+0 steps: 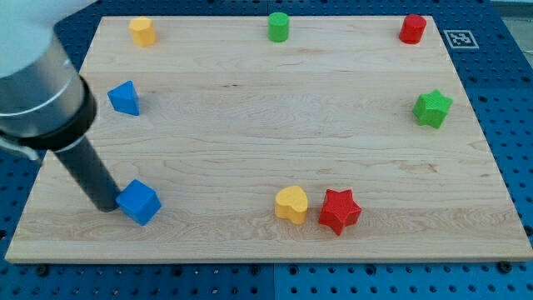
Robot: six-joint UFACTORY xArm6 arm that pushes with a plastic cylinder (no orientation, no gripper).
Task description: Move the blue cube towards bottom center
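My tip (108, 205) has no jaws and holds nothing; the blue cube (138, 202) touches it on the view's right.

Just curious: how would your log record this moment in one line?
my tip touching blue cube on its left | cube at board's bottom left | yellow heart, red star at bottom center

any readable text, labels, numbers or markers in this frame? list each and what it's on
No readable words, brands or numbers anywhere.
Only sign: a black-and-white square fiducial marker on the blue pegboard, just off the wooden board's top right corner; it is a pattern, not text.
The coloured blocks, including the blue cube at my tip, carry no markings.
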